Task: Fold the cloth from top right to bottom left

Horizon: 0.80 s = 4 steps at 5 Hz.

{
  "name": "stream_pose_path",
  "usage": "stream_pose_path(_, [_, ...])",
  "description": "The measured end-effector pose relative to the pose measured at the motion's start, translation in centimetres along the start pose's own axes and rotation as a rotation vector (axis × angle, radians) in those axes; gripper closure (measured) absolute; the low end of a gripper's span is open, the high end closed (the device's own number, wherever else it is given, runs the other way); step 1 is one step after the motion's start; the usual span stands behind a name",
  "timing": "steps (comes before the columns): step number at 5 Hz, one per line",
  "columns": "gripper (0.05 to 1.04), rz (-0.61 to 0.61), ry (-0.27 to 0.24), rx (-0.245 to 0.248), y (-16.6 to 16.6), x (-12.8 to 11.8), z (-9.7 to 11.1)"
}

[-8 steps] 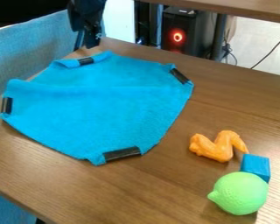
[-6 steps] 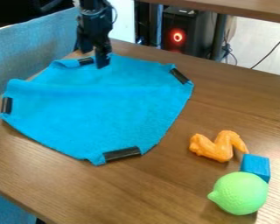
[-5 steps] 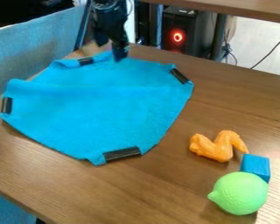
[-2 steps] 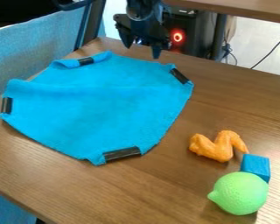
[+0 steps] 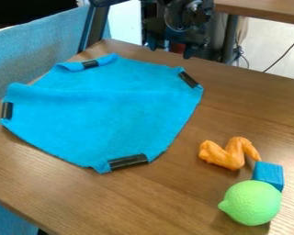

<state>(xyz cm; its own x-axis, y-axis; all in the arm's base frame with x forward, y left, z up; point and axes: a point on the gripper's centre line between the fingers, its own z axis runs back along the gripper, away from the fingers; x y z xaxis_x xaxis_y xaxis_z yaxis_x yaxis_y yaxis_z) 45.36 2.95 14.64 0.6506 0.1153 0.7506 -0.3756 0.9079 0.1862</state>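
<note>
Cloth (image 5: 106, 112) and gripper (image 5: 170, 48): blue cloth spread over the left and middle of the table (image 5: 106, 197), and here's the gripper, hanging beyond its far right edge, fingers wide apart with nothing between them.
Far right black strip (image 5: 188, 80): nearest the gripper, right on the cloth's corner, just on the near side of the right fingertip in this view.
Far left black strip (image 5: 90, 64): over at the cloth's far edge, where the fabric is turned up in a small roll.
Crease: running left to right across the cloth, a soft ridge, highest at the left.
Left black strip (image 5: 7, 110): standing out at the left corner, close to the table's edge.
Near black strip (image 5: 128, 161): down at the near corner, lying at a slight slant.
Orange wing (image 5: 226, 153): bent piece, right of the cloth and clear of it.
Blue block (image 5: 269, 173): tucked just beside the wing's right end.
Green lemon (image 5: 252, 203): nearest of the lot, in front of the block and covering part of it, tip pointing left.
Blue fabric panel (image 5: 33, 55): beyond the table, far left.
</note>
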Motion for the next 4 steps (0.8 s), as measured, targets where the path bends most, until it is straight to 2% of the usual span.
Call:
stream_pose_path(2, [0.083, 0.091, -0.036, 0.015, -2.4, -0.6, 0.4])
stream_pose_path(3, [0.083, 0.141, 0.004, 0.014, -2.8, -1.7, -0.4])
stream_pose_path(4, [0.083, 0.192, 0.033, 0.036, -2.9, -2.8, -1.2])
